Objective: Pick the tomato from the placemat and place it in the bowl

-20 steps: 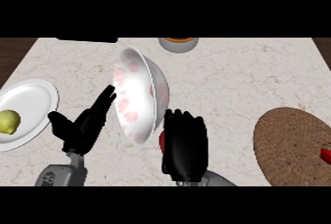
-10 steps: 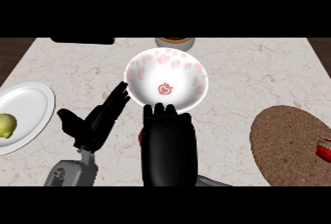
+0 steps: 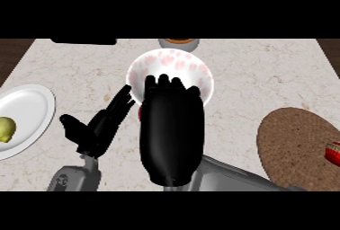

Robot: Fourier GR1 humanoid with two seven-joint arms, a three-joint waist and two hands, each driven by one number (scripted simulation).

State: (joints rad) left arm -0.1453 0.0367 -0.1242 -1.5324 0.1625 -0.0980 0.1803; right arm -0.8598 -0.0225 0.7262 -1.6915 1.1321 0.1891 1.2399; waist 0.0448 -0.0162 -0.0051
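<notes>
Two black hands fill the middle of the frame. The right hand [image 3: 171,134] is held over the table with fingers curled around a red object, its tips covering the lower part of the white, pink-patterned bowl [image 3: 174,67] at upper centre. The left hand [image 3: 98,128], just left of it, is open with fingers spread. A sliver of the held red object shows between them, too hidden to identify. The brown placemat [image 3: 292,139] lies at the right of the marble tabletop [image 3: 266,67], a red object [image 3: 333,153] at its edge. A white plate [image 3: 30,108] at left carries a yellow-green fruit [image 3: 5,129].
</notes>
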